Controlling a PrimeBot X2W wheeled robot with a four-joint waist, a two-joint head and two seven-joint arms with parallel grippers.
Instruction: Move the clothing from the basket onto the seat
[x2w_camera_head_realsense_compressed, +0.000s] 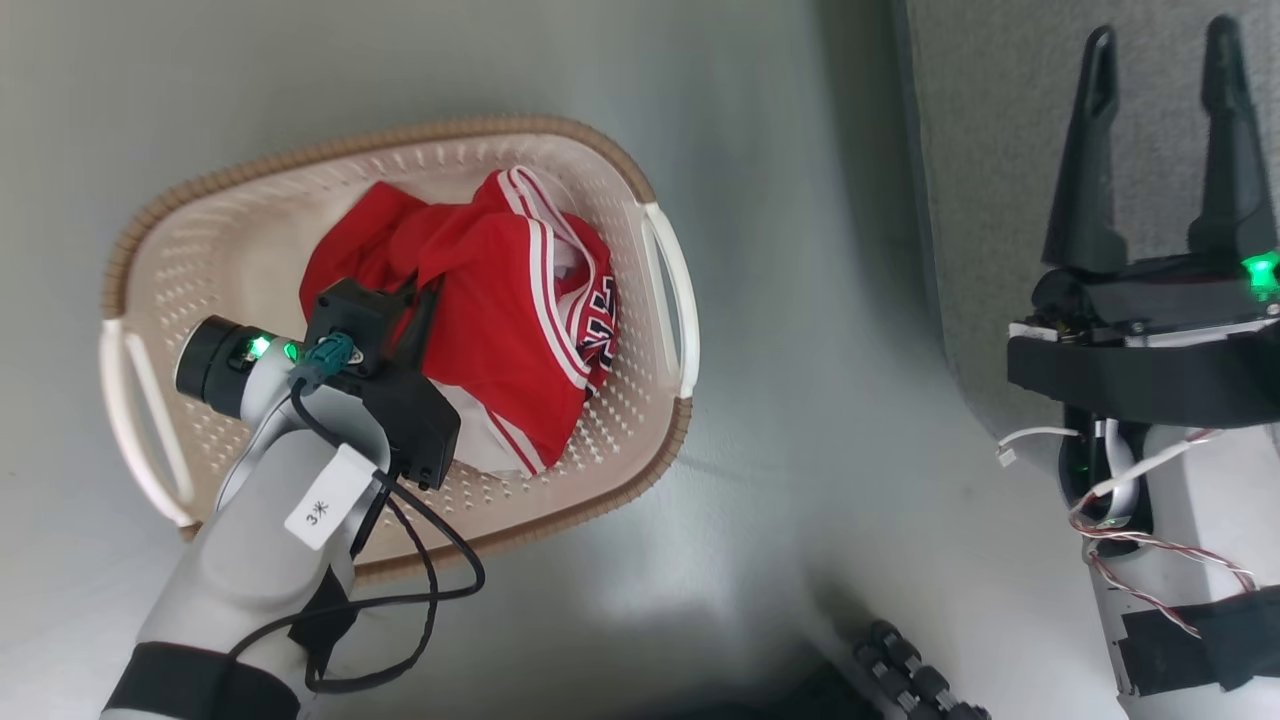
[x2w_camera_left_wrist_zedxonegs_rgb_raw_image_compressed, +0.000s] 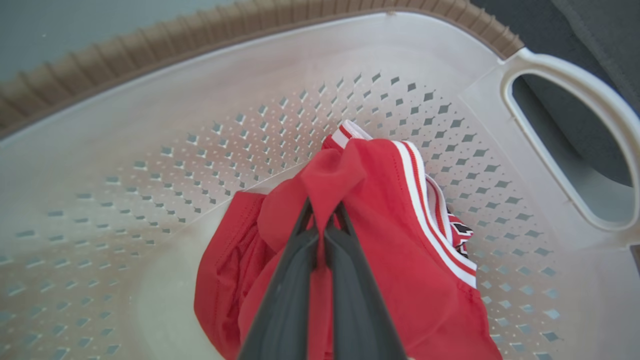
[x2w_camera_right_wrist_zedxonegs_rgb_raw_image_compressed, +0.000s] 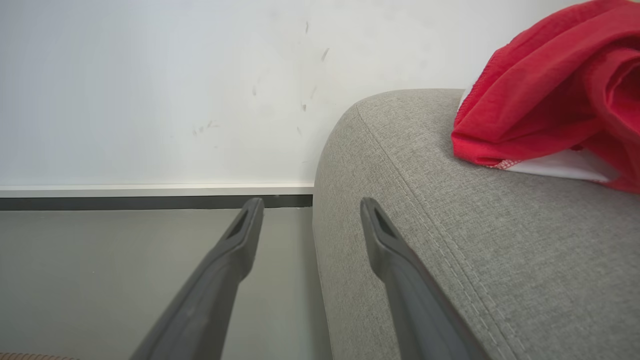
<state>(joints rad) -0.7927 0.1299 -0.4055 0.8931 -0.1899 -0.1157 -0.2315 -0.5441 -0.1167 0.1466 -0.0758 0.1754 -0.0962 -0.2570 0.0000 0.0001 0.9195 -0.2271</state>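
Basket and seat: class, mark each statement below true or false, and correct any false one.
1. The left gripper is shut on the clothing in the basket. True.
2. The right gripper holds a garment. False: it stands open and empty, near the seat.
3. A red garment lies on the seat. True.
4. The basket stands on the seat. False: it stands on the floor.
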